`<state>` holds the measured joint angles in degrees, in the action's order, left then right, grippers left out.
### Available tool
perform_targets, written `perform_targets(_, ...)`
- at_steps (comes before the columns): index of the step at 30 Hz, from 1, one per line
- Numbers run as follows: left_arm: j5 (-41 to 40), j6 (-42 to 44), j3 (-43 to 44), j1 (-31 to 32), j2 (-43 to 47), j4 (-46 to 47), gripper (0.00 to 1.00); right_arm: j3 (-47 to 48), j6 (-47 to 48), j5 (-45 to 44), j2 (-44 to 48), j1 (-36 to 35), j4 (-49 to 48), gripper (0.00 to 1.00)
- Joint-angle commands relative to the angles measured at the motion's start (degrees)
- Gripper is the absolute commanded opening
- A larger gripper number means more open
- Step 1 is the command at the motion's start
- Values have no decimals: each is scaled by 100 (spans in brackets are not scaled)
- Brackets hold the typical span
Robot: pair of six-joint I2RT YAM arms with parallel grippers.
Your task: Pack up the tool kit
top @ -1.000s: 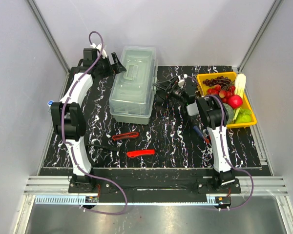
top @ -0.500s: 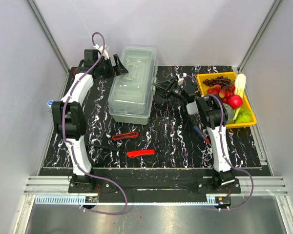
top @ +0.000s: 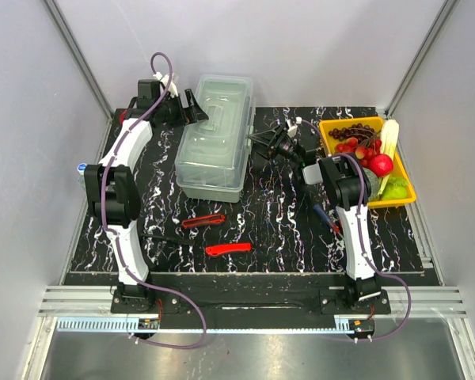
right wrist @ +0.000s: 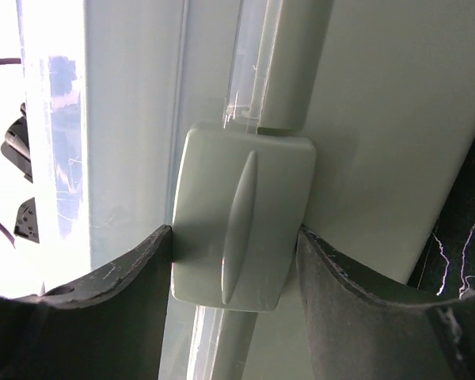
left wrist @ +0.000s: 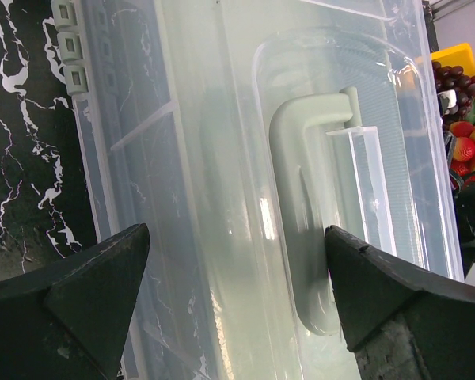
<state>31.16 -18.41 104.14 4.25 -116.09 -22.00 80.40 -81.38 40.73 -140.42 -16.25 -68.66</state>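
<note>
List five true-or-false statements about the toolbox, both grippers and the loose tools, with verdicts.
1. The toolbox is closed. True.
2. The left gripper is clamped on the lid handle. False: its jaws stand wide open over the lid.
3. The right gripper has a finger on each side of the latch. True.
4. Both red tools lie inside the toolbox. False: they lie on the mat in front of it.
5. The yellow tray sits left of the toolbox. False: it sits to its right.
</note>
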Motion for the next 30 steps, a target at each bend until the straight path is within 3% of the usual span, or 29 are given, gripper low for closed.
perform_targets(1,207,66,-42,374,-221,-279,93,72,404,120,612,-265,-95,32)
perform_targets(20,-84,22,-341,612,-159,-279,92,-33,1687,-707,1377,-265,2488,29)
perform_targets(23,-110,22,-350,612,-159,-279,92,-16,1635,-707,1324,-265,2525,31)
perform_targets(24,-136,22,-350,612,-151,-279,92,-33,1591,-698,1298,-265,2490,34)
perform_targets(28,-198,40,-359,612,-107,-296,92,-94,1266,-532,1088,-256,2122,70)
perform_targets(30,-163,13,-368,621,-107,-287,93,-121,977,-383,921,-256,1657,80)
